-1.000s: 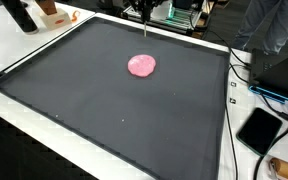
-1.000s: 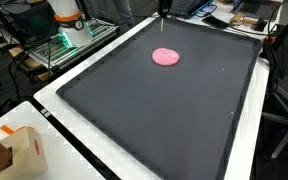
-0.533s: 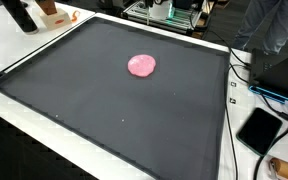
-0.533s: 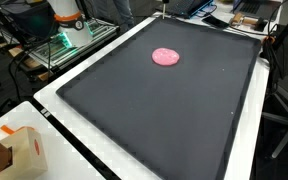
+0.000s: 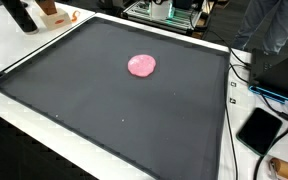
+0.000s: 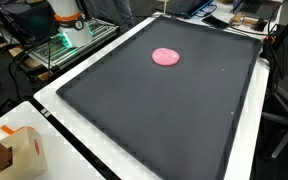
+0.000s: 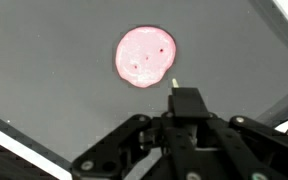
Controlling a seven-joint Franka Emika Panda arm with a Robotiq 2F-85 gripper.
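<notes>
**Gripper above pink disc on black mat**

In the wrist view the gripper (image 7: 187,101) comes in from 6 o'clock. Its fingers are drawn together on a thin pale stick, and nothing else is in its hold. The flat, round pink putty disc (image 7: 144,56) lies at about 11 o'clock from the stick's tip, near it. Whether tip and disc touch cannot be told.

The disc rests flat on the large black rubbery mat (image 7: 44,70). In both exterior views the disc (image 5: 141,66) (image 6: 165,56) sits toward 12 o'clock of the mat's centre (image 5: 104,115) (image 6: 164,125). A white table (image 5: 24,130) borders the mat. In an exterior view, a black flat rectangular device (image 5: 259,128) lies off the mat at 4 o'clock.
</notes>
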